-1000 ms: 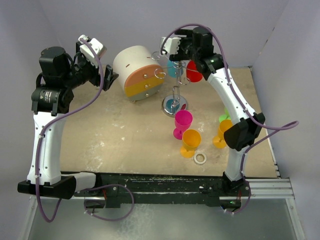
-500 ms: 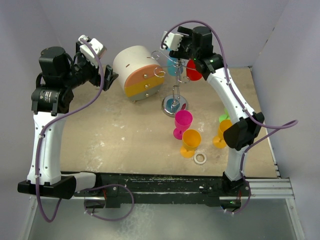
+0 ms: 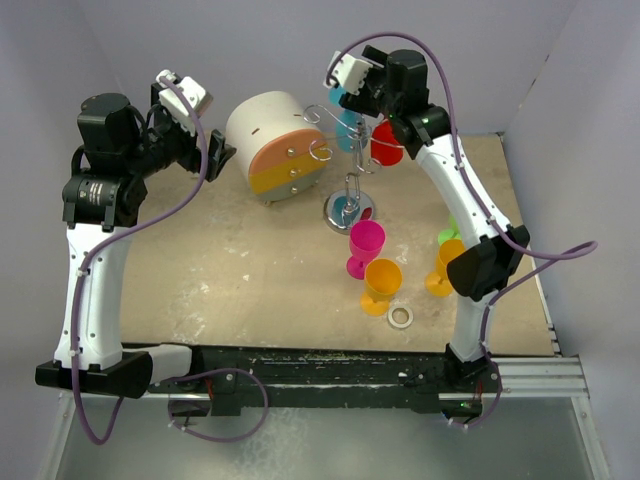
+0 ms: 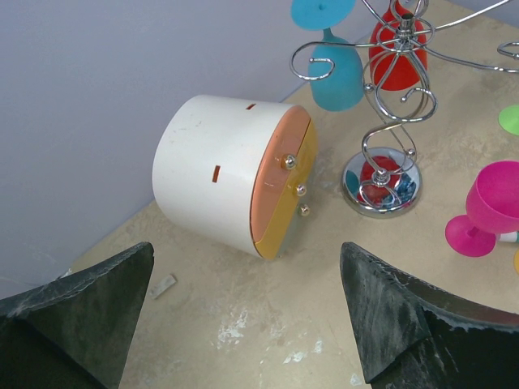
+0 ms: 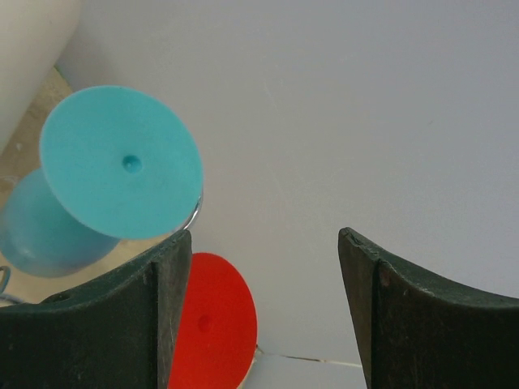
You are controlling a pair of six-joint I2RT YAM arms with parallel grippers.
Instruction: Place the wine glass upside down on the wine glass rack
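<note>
The turquoise plastic wine glass point(image 4: 336, 73) looks light, stiff and smooth, and I judge it hardly fragile; the thin stem below its round foot is the best place to hold. It hangs upside down on the silver wire wine glass rack point(image 4: 381, 185), beside a red plastic wine glass point(image 4: 385, 61). The right gripper point(image 5: 263, 243), above the rack, has its jaws spread and empty. The left gripper point(image 4: 247, 259), well left of the rack, is spread wide too.

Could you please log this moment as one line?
rack: teal glass, red glass hung upside down | right pincer: open, empty, by teal glass | left pincer: open, empty
</note>
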